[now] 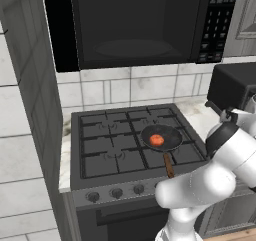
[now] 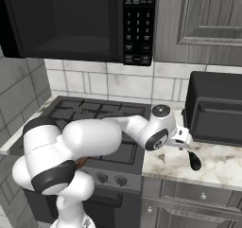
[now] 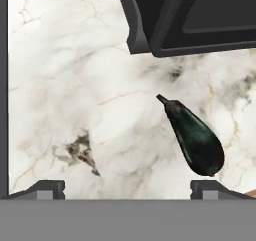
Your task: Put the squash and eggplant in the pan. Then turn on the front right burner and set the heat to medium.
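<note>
My hand [image 3: 127, 187] hangs wide open and empty above the eggplant [image 3: 194, 137] lying on the marble table [image 3: 75, 85].

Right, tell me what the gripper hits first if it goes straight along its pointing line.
Most likely the marble counter. The open gripper points down at bare stone, with the eggplant lying just off centre toward one fingertip, so it might graze that; depth is hard to judge.

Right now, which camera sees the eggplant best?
The hand view: the whole dark eggplant lies in plain sight on the marble counter, stem and all. In the right base view it is just a small dark shape under the open gripper.
</note>
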{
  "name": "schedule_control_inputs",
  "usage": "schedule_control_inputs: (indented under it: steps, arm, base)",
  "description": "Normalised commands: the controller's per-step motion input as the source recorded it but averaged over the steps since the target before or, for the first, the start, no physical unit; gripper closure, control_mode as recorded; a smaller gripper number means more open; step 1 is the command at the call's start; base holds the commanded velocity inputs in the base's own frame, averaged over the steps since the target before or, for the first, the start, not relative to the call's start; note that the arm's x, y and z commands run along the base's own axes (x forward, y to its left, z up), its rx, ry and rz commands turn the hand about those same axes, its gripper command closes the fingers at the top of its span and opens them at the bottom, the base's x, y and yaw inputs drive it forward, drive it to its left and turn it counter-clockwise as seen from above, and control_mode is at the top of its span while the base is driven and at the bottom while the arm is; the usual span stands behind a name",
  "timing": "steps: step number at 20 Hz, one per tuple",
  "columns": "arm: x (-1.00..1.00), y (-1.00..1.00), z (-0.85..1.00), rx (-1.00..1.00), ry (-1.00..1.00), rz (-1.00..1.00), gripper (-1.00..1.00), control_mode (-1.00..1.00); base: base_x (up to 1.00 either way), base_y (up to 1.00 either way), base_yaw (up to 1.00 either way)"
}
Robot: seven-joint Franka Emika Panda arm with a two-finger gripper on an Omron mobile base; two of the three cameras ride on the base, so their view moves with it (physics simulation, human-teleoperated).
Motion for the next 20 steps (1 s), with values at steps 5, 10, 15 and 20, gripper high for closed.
schedule_control_inputs:
  steps: [5, 10, 15, 20]
  arm:
    - [-0.19, -0.26, 0.15, 0.0, -0.02, -0.11, -1.0, -1.0]
    - [-0.01, -0.34, 0.04, 0.0, -0.01, -0.01, -1.0, -1.0]
    - [-0.09, -0.37, 0.0, 0.01, 0.0, 0.0, -1.0, -1.0]
    - [-0.06, -0.38, 0.0, 0.03, 0.0, 0.05, -1.0, -1.0]
  base:
    - [0.0, 0.0, 0.0]
    - [0.0, 0.0, 0.0]
    - [0.0, 0.0, 0.0]
    - [0.0, 0.0, 0.0]
